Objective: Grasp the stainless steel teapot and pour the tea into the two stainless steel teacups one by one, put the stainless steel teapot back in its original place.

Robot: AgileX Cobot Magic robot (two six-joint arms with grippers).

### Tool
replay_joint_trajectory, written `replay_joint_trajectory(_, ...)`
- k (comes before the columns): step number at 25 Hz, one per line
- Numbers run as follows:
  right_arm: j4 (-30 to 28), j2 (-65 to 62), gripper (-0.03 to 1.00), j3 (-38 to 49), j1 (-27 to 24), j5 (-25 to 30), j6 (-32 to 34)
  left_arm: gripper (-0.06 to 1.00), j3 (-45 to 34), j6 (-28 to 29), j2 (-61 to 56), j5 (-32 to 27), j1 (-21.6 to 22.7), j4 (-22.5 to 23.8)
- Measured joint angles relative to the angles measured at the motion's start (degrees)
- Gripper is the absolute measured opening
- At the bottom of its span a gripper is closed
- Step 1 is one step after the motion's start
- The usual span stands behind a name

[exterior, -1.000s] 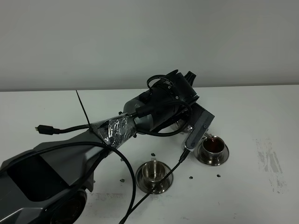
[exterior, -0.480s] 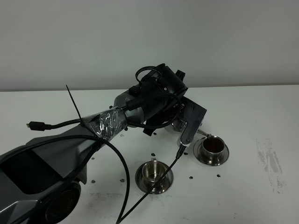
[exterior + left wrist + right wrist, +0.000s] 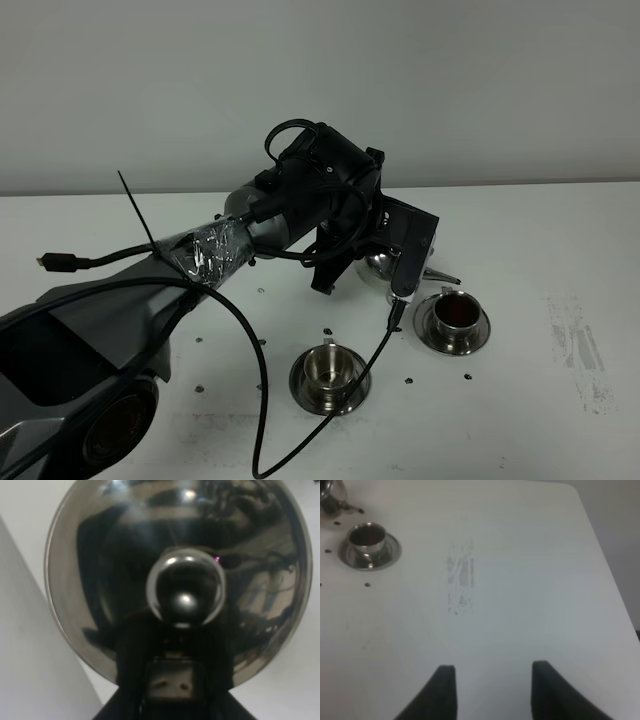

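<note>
My left gripper (image 3: 172,680) is shut on the stainless steel teapot (image 3: 376,268), held just left of the far right teacup, its spout (image 3: 441,275) pointing at that cup. In the left wrist view the lid (image 3: 100,580) and its knob (image 3: 185,587) fill the picture. The right teacup (image 3: 458,314) on its saucer (image 3: 480,338) holds reddish-brown tea. The nearer teacup (image 3: 328,367) on its saucer (image 3: 352,397) looks empty. My right gripper (image 3: 492,690) is open over bare table; that view shows the filled cup (image 3: 366,536) and the teapot (image 3: 329,500). The round plate is hidden.
The left arm (image 3: 250,240) reaches across the table's middle. Its black cable (image 3: 370,360) hangs beside the nearer cup. A grey scuff mark (image 3: 580,350) lies on the table at the right, and shows in the right wrist view (image 3: 460,577). Small dark specks dot the table.
The left gripper has turned a little almost in place, the teapot's spout still pointing at the right teacup. The cups and the right arm have not moved.
</note>
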State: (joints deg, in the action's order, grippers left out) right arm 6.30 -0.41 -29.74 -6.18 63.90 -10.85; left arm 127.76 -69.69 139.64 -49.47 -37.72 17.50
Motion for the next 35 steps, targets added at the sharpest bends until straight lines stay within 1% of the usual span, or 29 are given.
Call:
replay_joint_trajectory(2, 0.0, 0.0, 0.34, 0.0, 0.0, 0.0, 0.0, 0.20, 0.0, 1.1, -1.2, -0.9, 0.0, -1.1)
replay_joint_trajectory(6, 0.0, 0.0, 0.34, 0.0, 0.0, 0.0, 0.0, 0.20, 0.0, 6.1, -3.6, -3.7, 1.4, -6.4)
replay_joint_trajectory(8, 0.0, 0.0, 0.34, 0.0, 0.0, 0.0, 0.0, 0.20, 0.1, 8.9, -4.3, -5.9, 2.3, -8.4)
replay_joint_trajectory(12, 0.0, 0.0, 0.34, 0.0, 0.0, 0.0, 0.0, 0.20, 0.1, 16.4, -4.4, -8.3, 4.9, -12.2)
replay_joint_trajectory(14, 0.0, 0.0, 0.34, 0.0, 0.0, 0.0, 0.0, 0.20, 0.1, 20.0, -4.4, -8.4, 6.4, -14.1)
replay_joint_trajectory(16, 0.0, 0.0, 0.34, 0.0, 0.0, 0.0, 0.0, 0.20, 0.1, 24.9, -4.4, -8.3, 7.2, -15.2)
replay_joint_trajectory(19, 0.0, 0.0, 0.34, 0.0, 0.0, 0.0, 0.0, 0.20, 0.1, 32.4, -3.9, -8.0, 7.6, -16.5)
replay_joint_trajectory(23, 0.0, 0.0, 0.34, 0.0, 0.0, 0.0, 0.0, 0.20, 0.1, 40.4, -2.2, -7.8, 7.6, -18.9)
replay_joint_trajectory(25, 0.0, 0.0, 0.34, 0.0, 0.0, 0.0, 0.0, 0.20, 0.1, 42.5, -1.4, -8.3, 7.6, -19.9)
replay_joint_trajectory(30, 0.0, 0.0, 0.34, 0.0, 0.0, 0.0, 0.0, 0.20, 0.1, 45.2, -0.5, -9.1, 7.6, -20.0)
replay_joint_trajectory(35, 0.0, 0.0, 0.34, 0.0, 0.0, 0.0, 0.0, 0.20, 0.1, 46.4, 0.0, -8.1, 6.7, -20.3)
